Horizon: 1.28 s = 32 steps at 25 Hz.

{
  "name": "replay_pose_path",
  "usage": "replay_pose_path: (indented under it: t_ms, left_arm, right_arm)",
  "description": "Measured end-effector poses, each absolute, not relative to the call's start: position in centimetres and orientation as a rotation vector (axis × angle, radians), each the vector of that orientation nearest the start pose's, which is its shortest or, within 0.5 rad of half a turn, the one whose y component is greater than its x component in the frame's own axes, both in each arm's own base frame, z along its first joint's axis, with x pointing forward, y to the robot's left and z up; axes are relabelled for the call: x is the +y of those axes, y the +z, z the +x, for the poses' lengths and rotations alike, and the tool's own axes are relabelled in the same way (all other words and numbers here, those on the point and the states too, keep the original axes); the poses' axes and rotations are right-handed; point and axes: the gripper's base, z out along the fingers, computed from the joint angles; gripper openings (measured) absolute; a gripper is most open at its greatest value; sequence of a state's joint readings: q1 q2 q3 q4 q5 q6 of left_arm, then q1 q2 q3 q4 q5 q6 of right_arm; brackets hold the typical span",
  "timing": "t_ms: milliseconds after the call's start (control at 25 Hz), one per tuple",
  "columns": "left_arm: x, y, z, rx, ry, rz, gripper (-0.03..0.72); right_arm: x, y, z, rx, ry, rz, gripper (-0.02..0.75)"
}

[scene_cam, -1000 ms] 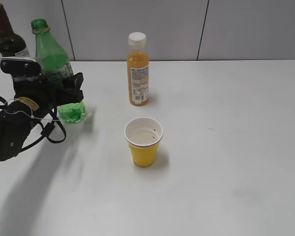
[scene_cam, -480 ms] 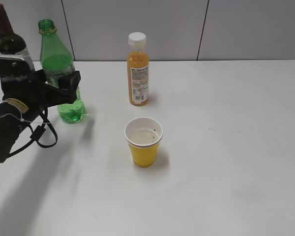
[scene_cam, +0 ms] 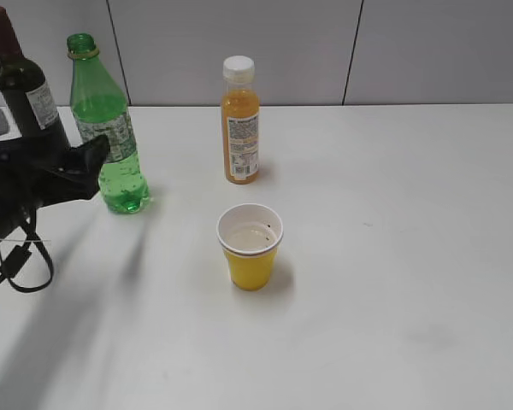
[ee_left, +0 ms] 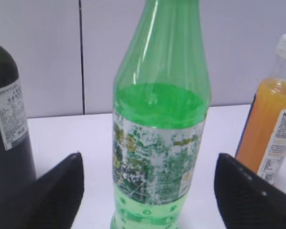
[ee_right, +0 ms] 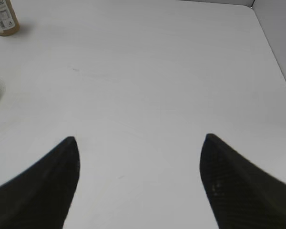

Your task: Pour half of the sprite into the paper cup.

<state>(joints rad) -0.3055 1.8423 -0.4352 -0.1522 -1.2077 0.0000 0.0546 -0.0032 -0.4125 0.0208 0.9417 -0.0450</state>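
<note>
On a white table [scene_cam: 393, 256], the sprite [scene_cam: 103, 128] stands upright and uncapped at the far left, its green liquid level sitting just above the label band. My left gripper [ee_left: 148, 191] faces it from the near side with its two dark fingers [ee_left: 52, 191] spread wide, one to each side of the bottle and clear of it; nothing is held. From the exterior view, that gripper's black body sits low at the left edge, its tip close beside the bottle's lower half but not touching it.

A dark wine bottle [scene_cam: 21, 81] stands just behind and to the left of the sprite, near the grey wall. An orange juice bottle [scene_cam: 240, 120] with a white cap stands upright farther right, toward the table's middle.

The paper cup [scene_cam: 250, 245] sits upright nearer the camera, in front of the juice bottle and well apart from the sprite, its white inside showing a little liquid at the bottom.

My right gripper [ee_right: 138, 157] hangs over bare tabletop, its fingers [ee_right: 238, 191] also spread wide and empty, with the base of the juice bottle at the top-left corner of its view.
</note>
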Motion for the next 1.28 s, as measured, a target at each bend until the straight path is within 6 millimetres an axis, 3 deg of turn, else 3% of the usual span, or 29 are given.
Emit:
replay_pose_path:
  t_ms: [280,640,920,1280]
  left_arm:
    - [-6.2,16.7,26.1,1.698,-0.071,0.07,0.625]
    - [-5.8,17.4,25.1,1.877,-0.004,0.144,0.608]
    - [-4.9,18.0,27.3,2.153,-0.043,0.145,0.591]
    - [-3.9,22.9,30.7,2.398,-0.047,0.311,0.591]
  right_arm:
    - [0.2,26.2,0.9,2.007,0.031,-0.098,0.592]
    - [0.2,26.2,0.9,2.007,0.031,-0.098,0.592]
    - [0.2,26.2,0.9,2.007,0.031,-0.098,0.592]
    - [0.2,26.2,0.9,2.007,0.031,-0.098,0.592]
